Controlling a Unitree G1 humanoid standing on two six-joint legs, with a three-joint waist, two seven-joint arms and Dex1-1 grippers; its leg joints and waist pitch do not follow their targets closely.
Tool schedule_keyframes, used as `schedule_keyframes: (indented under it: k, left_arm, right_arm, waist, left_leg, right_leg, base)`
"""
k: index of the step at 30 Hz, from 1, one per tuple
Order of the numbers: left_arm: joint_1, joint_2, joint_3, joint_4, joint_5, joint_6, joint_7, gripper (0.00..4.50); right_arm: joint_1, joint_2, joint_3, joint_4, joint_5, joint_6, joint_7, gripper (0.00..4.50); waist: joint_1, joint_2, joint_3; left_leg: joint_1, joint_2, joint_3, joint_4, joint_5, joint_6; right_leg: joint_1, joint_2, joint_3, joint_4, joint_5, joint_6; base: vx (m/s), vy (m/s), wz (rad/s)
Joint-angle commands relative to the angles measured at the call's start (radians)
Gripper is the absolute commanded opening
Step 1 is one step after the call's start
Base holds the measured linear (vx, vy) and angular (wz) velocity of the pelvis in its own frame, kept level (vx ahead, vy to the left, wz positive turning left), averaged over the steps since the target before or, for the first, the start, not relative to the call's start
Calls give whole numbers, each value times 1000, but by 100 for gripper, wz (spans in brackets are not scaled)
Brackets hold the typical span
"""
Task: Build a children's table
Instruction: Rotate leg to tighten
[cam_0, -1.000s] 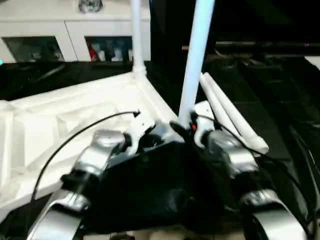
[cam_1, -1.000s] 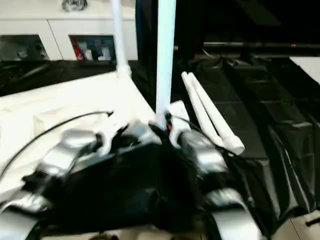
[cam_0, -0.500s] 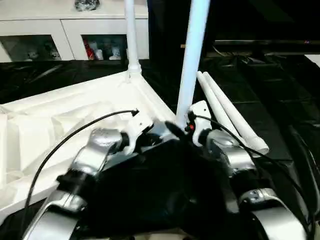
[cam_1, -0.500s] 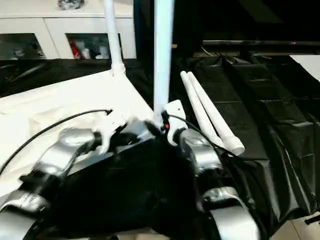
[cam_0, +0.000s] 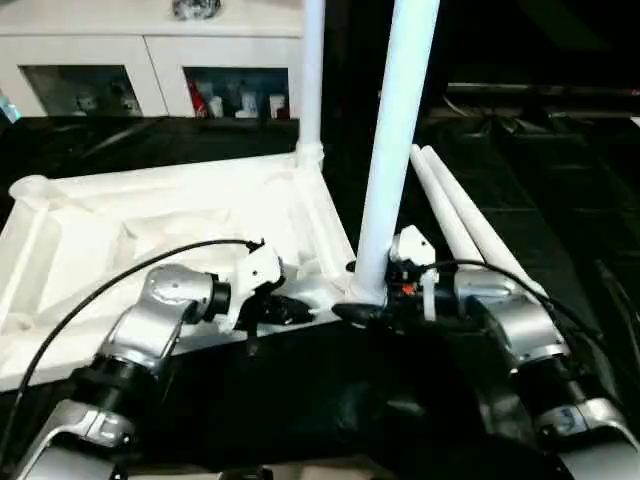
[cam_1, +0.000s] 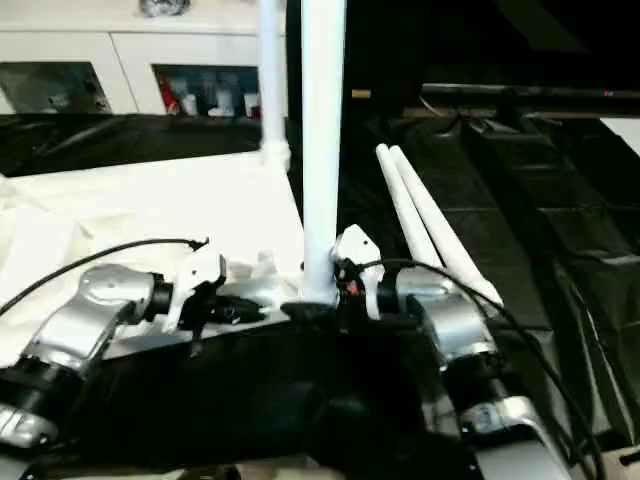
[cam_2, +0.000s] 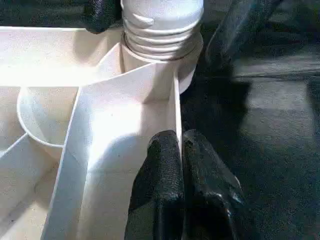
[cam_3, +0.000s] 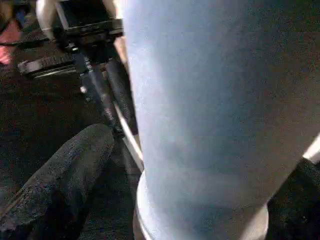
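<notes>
Black left gripper (cam_2: 181, 150) fingers are pinching shut on the thin rim wall of the upturned white plastic ribbed tabletop (cam_0: 150, 225). Right gripper (cam_0: 352, 312) is standing wide around the upright white tubular leg (cam_0: 395, 150) base, fingers apart from it.

The children's table top (cam_0: 150, 240) lies ribbed side up on black sheeting (cam_0: 560, 210). Two legs stand upright in its corners at 12 o'clock (cam_0: 312, 70) and centre (cam_0: 395, 150); two loose legs (cam_0: 470, 225) lie at 3 o'clock. The left tool (cam_0: 290, 312) and right tool (cam_0: 365, 312) flank the centre leg's base.
</notes>
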Motion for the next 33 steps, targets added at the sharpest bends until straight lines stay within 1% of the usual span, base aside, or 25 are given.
schedule_keyframes:
  k: [1, 2, 3, 4, 7, 8, 10, 12, 14, 17, 18, 21, 22, 23, 24, 25, 26, 27, 28, 29, 30, 31, 32, 33]
  left_arm:
    - [-8, -2, -4, -63, -70, -23, -61, 0]
    - [-7, 2, -4, -61, -67, -25, -62, 0]
    - [-7, 2, -4, -61, -67, -25, -62, 0]
    - [-4, 6, -5, -59, -61, -29, -60, 0]
    - [0, 11, -4, -60, -54, -26, -68, 0]
    - [0, 11, -4, -60, -54, -26, -68, 0]
    - [0, 13, -4, -62, -55, -26, -67, 0]
    - [0, 15, -7, -62, -57, -28, -65, 0]
    - [0, 15, -7, -59, -57, -30, -61, 0]
    - [-5, 5, -5, -54, -57, -29, -50, 0]
    - [-7, -4, -3, -54, -57, -25, -38, 0]
    - [-31, -48, 13, -32, -39, 1, 52, 0]
    - [-31, -48, 13, -32, -39, 1, 52, 0]
    - [-38, -61, 17, -24, -34, 6, 77, 0]
    - [-38, -61, 17, -24, -34, 6, 77, 0]
    - [-56, -87, 24, -6, -24, 19, 130, 0]
    - [-56, -87, 24, -6, -24, 19, 130, 0]
    - [-105, -151, 38, 47, 6, 39, 262, 0]
    - [-105, -151, 38, 47, 6, 39, 262, 0]
    - [-126, -177, 42, 69, 18, 45, 314, 0]
    - [-126, -177, 42, 69, 18, 45, 314, 0]
    - [-156, -214, 44, 108, 36, 43, 382, 0]
    - [-156, -214, 44, 108, 36, 43, 382, 0]
    - [-178, -245, 43, 138, 50, 39, 436, 0]
  right_arm:
    - [8, -16, 7, -31, 12, 17, 32, 409]
    - [11, -20, 8, -37, 14, 25, 37, 409]
    - [11, -20, 8, -37, 14, 25, 37, 406]
    - [16, -28, 18, -48, 17, 38, 49, 383]
    - [25, -38, 32, -65, 19, 51, 63, 356]
    - [25, -38, 32, -65, 19, 51, 63, 356]
    - [27, -38, 34, -68, 19, 54, 63, 336]
    - [31, -35, 40, -72, 15, 59, 64, 327]
    - [34, -30, 42, -74, 14, 63, 60, 302]
    - [42, -14, 41, -75, 14, 68, 37, 282]
    - [46, 2, 35, -72, 15, 71, 10, 275]
    - [38, 70, 10, -19, -6, 76, -126, 272]
    - [38, 70, 10, -19, -6, 76, -126, 272]
    - [34, 87, 5, -3, -15, 71, -164, 271]
    - [34, 87, 5, -3, -15, 71, -164, 271]
    - [23, 123, -5, 33, -31, 71, -242, 270]
    - [23, 123, -5, 33, -31, 71, -242, 270]
    - [-10, 212, -34, 115, -53, 85, -419, 270]
    - [-10, 212, -34, 115, -53, 85, -419, 270]
    - [-25, 248, -46, 146, -60, 90, -489, 270]
    - [-25, 248, -46, 146, -60, 90, -489, 270]
    - [-54, 294, -56, 196, -74, 79, -582, 270]
    - [-54, 294, -56, 196, -74, 79, -582, 270]
    - [-82, 332, -63, 238, -84, 64, -648, 270]
  waist:
    - [-1, -1, -68]
    - [1, 4, -69]
    - [0, 2, -69]
    - [1, 0, -69]
    - [3, 0, -70]
    - [2, -1, -72]
    - [3, -1, -71]
    - [2, -1, -71]
    - [3, 0, -72]
    - [3, -1, -70]
    - [2, -2, -70]
    - [-2, -2, -70]
    - [-6, -2, -68]
    - [-8, -3, -70]
    - [-10, -3, -69]
    - [-15, -3, -68]
    - [-17, -2, -68]
    - [-23, -5, -68]
    - [-27, -3, -65]
    - [-27, -4, -67]
    - [-28, -5, -67]
    - [-26, -6, -68]
    - [-29, -4, -67]
    - [-29, 0, -69]
  left_leg:
    - [21, 41, -18, -66, -278, 21]
    - [22, 41, -18, -65, -278, 17]
    - [22, 41, -17, -65, -278, 16]
    - [21, 40, -18, -65, -278, 13]
    - [20, 41, -19, -65, -266, 15]
    - [18, 40, -19, -64, -257, 17]
    - [19, 40, -18, -63, -256, 18]
    - [18, 40, -18, -63, -255, 18]
    - [19, 40, -18, -63, -258, 17]
    - [20, 40, -18, -64, -267, 14]
    - [20, 40, -18, -64, -265, 13]
    - [20, 39, -20, -66, -272, 4]
    - [21, 37, -21, -66, -279, -5]
    - [21, 37, -23, -66, -281, -8]
    - [20, 38, -22, -67, -281, -8]
    - [20, 37, -22, -67, -285, -11]
    - [21, 35, -22, -67, -288, -12]
    - [19, 34, -23, -66, -280, -15]
    - [19, 32, -22, -68, -286, -19]
    - [24, 31, -25, -66, -296, -28]
    - [24, 31, -23, -65, -293, -26]
    - [22, 32, -24, -66, -287, -17]
    - [22, 31, -22, -65, -282, -17]
    - [25, 31, -23, -65, -288, -22]
  right_leg:
    - [42, -64, 47, -79, -299, -194]
    - [40, -64, 47, -79, -302, -193]
    - [41, -64, 47, -80, -300, -194]
    - [41, -65, 46, -80, -300, -194]
    - [43, -63, 46, -77, -273, -194]
    - [45, -64, 46, -74, -262, -197]
    - [44, -64, 46, -75, -259, -201]
    - [44, -64, 45, -75, -261, -201]
    - [44, -64, 46, -76, -268, -199]
    - [43, -65, 46, -78, -285, -194]
    - [42, -65, 47, -79, -287, -193]
    - [42, -65, 46, -79, -306, -187]
    - [39, -67, 46, -82, -321, -185]
    - [44, -68, 45, -82, -332, -177]
    - [42, -67, 46, -82, -331, -176]
    - [40, -66, 46, -84, -334, -175]
    - [39, -65, 46, -85, -340, -174]
    - [42, -68, 46, -84, -342, -173]
    - [38, -66, 46, -88, -360, -171]
    - [40, -69, 44, -89, -387, -164]
    - [39, -69, 45, -91, -389, -160]
    - [42, -69, 46, -92, -379, -153]
    - [38, -67, 47, -91, -372, -155]
    - [38, -67, 45, -91, -370, -157]
  base:
    - [0, 0, 0]
    - [0, 0, 0]
    - [0, 0, 0]
    - [0, 0, 0]
    - [0, 0, 0]
    - [0, 0, 0]
    - [0, 0, 0]
    - [0, 0, 0]
    - [0, 0, 0]
    - [0, 0, 0]
    - [0, 0, 0]
    - [0, 0, 0]
    - [0, 0, 0]
    - [0, 0, 0]
    - [0, 0, 0]
    - [0, 0, 0]
    - [0, 0, 0]
    - [0, 0, 0]
    - [0, 0, 0]
    - [0, 0, 0]
    - [0, 0, 0]
    - [0, 0, 0]
    - [0, 0, 0]
    - [0, 0, 0]
